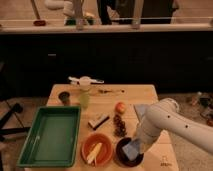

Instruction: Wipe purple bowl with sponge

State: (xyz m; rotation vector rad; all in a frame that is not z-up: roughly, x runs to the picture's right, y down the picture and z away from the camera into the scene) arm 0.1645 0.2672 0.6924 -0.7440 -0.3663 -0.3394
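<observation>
Surface point(145, 97), wooden. Green tray point(50, 135), left side. Orange bowl point(86, 150), front edge. Purple bowl point(120, 157), just right of it. Gripper point(136, 146), lowered into purple bowl, pinching sponge point(130, 150). Sponge lies inside purple bowl.

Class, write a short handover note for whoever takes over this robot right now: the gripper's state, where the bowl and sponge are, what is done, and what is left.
Gripper: shut on the sponge, lowered into the purple bowl near the front edge of the table, beside the orange bowl.
Sponge: inside the purple bowl, apparently against its inner surface.
Done: sponge grasped and brought into the bowl.
Left: wipe around the bowl's inside, then lift the sponge out. How much is already wiped cannot be told.
</observation>
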